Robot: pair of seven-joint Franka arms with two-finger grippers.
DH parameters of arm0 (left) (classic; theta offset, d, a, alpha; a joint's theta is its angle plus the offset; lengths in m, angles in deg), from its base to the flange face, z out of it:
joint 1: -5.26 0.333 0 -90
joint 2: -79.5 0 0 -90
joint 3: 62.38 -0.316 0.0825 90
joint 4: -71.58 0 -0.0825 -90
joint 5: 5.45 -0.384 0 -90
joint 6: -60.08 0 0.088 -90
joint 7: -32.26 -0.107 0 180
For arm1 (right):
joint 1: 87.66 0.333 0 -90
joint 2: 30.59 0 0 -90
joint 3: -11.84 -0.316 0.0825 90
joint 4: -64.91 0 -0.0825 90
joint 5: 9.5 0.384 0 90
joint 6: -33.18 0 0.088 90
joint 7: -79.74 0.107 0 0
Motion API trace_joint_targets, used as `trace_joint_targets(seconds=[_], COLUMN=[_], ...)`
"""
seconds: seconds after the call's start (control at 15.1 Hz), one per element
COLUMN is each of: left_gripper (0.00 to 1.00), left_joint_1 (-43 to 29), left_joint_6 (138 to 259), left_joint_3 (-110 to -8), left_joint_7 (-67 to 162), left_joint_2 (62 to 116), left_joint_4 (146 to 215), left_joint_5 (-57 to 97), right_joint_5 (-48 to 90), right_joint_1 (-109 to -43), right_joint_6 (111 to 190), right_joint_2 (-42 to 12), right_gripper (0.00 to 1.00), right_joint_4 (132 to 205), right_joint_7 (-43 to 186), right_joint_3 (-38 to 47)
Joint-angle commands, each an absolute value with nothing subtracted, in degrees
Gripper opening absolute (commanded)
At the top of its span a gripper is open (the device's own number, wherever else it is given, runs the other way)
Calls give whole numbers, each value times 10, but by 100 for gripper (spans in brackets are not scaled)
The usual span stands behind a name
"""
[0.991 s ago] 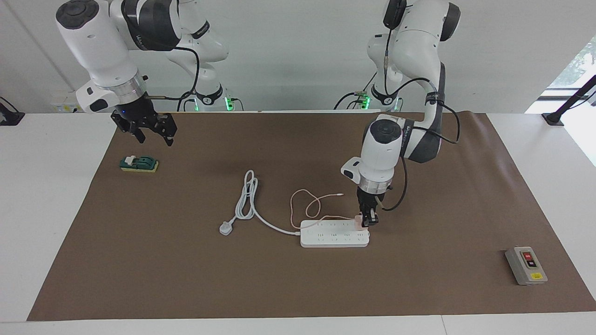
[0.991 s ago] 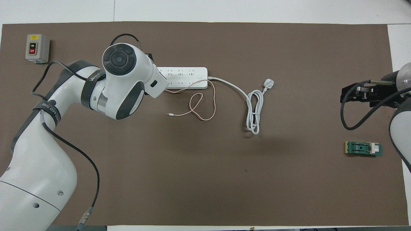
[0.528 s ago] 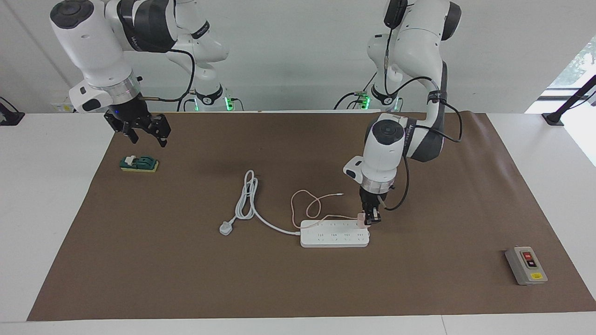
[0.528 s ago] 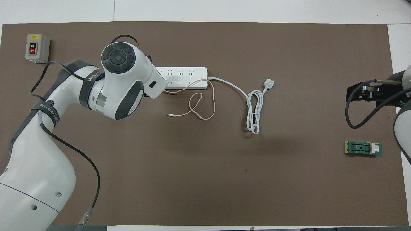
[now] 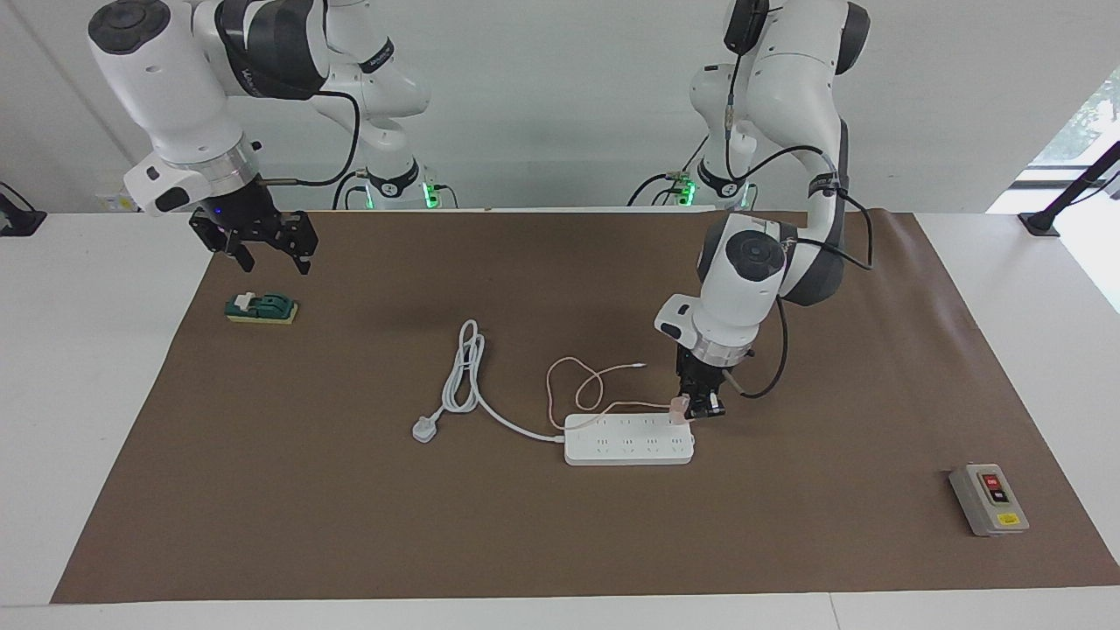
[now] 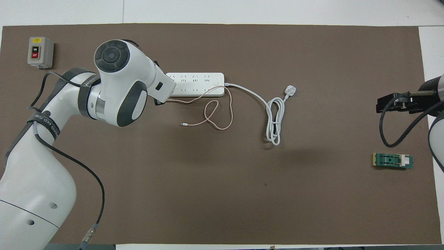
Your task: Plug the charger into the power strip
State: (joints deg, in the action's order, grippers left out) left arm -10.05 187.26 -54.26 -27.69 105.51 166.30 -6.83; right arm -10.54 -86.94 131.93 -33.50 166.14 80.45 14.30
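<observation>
Left gripper [image 5: 697, 408]: clamped on charger [image 5: 677, 408] at power strip [image 5: 628, 439] end. Right gripper [image 5: 262, 248]: waits, part-open, empty. Risk: tilted charger jams.

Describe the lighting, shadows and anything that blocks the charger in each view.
Facing view: even light, bright window glare at the upper corner by the left arm's end, a soft shadow on the brown mat; the charger shows in the left gripper at the power strip. Overhead view: flat light, faint arm shadows; the left arm's wrist hides the charger.
</observation>
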Motion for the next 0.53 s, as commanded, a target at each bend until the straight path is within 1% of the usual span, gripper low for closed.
trace_joint_targets(seconds=[0.0, 0.13, 0.26, 0.46], left_gripper=[0, 0, 0, 0], left_joint_1=[-106, -109, -100, -105], left_joint_6=[1850, 1833, 1809, 1812], left_joint_3=[-532, -532, -532, -533], left_joint_7=[-235, -227, -229, -228], left_joint_2=[1051, 1052, 1054, 1055], left_joint_4=[1676, 1662, 1640, 1640], left_joint_5=[-25, -20, -23, -22], right_joint_5=[-113, -113, -113, -113], right_joint_1=[-881, -881, -881, -880], right_joint_6=[1327, 1327, 1326, 1326], right_joint_2=[-349, -349, -349, -349], right_gripper=[84, 85, 100, 100], right_joint_4=[1678, 1678, 1678, 1677], right_joint_7=[785, 786, 792, 793], right_joint_3=[135, 135, 135, 135])
